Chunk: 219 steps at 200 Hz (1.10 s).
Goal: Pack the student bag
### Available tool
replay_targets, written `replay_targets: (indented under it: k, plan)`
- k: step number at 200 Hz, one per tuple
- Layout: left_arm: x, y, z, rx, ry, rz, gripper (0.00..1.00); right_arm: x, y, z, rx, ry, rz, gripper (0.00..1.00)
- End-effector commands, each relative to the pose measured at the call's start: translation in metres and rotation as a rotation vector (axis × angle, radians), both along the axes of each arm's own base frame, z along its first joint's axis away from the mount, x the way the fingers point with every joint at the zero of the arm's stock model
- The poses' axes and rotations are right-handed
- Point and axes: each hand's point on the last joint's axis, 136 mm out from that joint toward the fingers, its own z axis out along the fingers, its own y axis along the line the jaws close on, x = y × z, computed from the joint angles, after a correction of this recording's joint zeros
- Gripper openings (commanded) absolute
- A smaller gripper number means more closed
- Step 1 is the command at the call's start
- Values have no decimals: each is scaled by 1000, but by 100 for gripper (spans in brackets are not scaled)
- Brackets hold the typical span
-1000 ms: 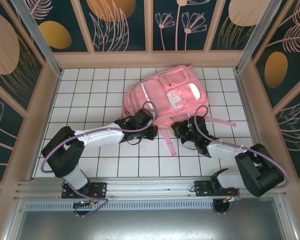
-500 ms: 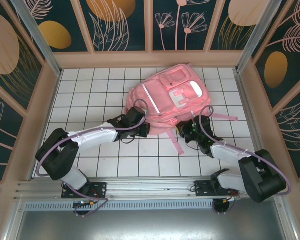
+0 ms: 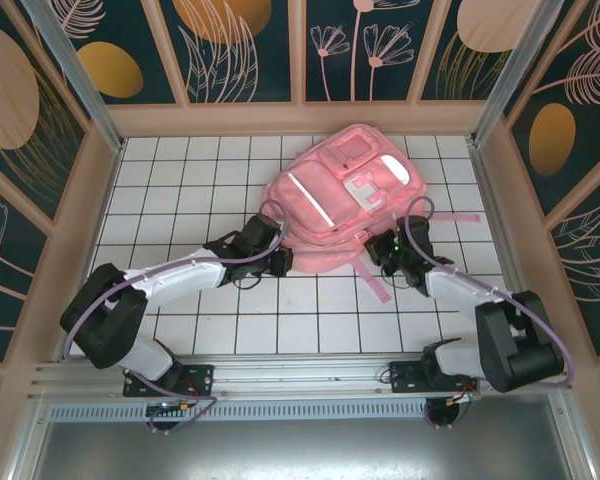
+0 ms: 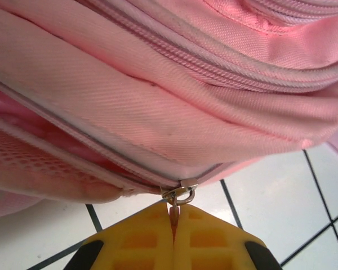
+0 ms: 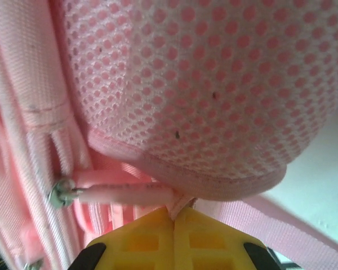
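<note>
**Top external view**
- Student bag (image 3: pixel 330 195): pink, lying flat on the white tiled table (image 3: pixel 180 190), just beyond both tools and spanning the space between them.
- Left gripper (image 3: pixel 283 262): sat against the bag's near-left edge.
- Right gripper (image 3: pixel 375 258): sat against the bag's near-right edge, with a loose pink strap (image 3: pixel 372 285) trailing just beside it.

**Left wrist view**
- Yellow fingers (image 4: pixel 141 236): pressed together with no gap, pinching a thin zipper pull (image 4: pixel 173 212) that hung from a metal ring (image 4: pixel 181 193).
- The bag lay directly ahead of the fingertips. Its zipper line ran up and to the left from the ring.
- White tile showed below the bag on either side of the tips.

**Right wrist view**
- Yellow fingers (image 5: pixel 208 236): likewise closed tight, clamped on the end of a pink pull cord (image 5: pixel 124 195). The cord led left of the tips to a metal slider (image 5: pixel 61 191).
- Pink mesh panel (image 5: pixel 203 90): part of the bag, bulging just ahead of the tips.
- Webbing band (image 5: pixel 281 225): flat, passing to the right of the tips.
</note>
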Motion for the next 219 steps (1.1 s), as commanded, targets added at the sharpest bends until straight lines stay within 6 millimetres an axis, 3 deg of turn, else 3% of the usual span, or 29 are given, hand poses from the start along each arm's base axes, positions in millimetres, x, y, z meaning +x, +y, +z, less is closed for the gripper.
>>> replay_targets:
  k: [1,35,61,91,103,114,139,157,175,200,219]
  plan:
    - [-11,10,-7,15,31,-15,0,34,-10,14,-100,-79,63,0]
    - [-11,1,-11,-2,46,-28,0,63,19,15,-116,-83,264,0]
    - [-9,-10,-11,-25,55,-40,0,86,22,26,-164,-121,299,2]
    - [-6,-22,-12,-38,57,-50,0,99,16,49,-199,-163,265,25]
    - [-4,-26,-10,-50,56,-50,0,92,17,59,-186,-174,250,37]
    - [-3,-29,-8,-58,56,-52,0,81,18,65,-170,-169,233,43]
    - [0,-37,-3,-84,56,-60,0,47,30,74,-30,-131,200,42]
    - [2,-43,-2,-89,56,-66,0,18,51,79,137,-118,207,41]
    - [2,-48,-1,-90,55,-74,0,-4,71,78,159,-101,212,41]
    - [2,-48,-3,-83,58,-75,0,-26,99,72,186,-63,249,41]
    - [1,-48,-3,-83,58,-75,0,-30,102,61,184,-40,210,44]
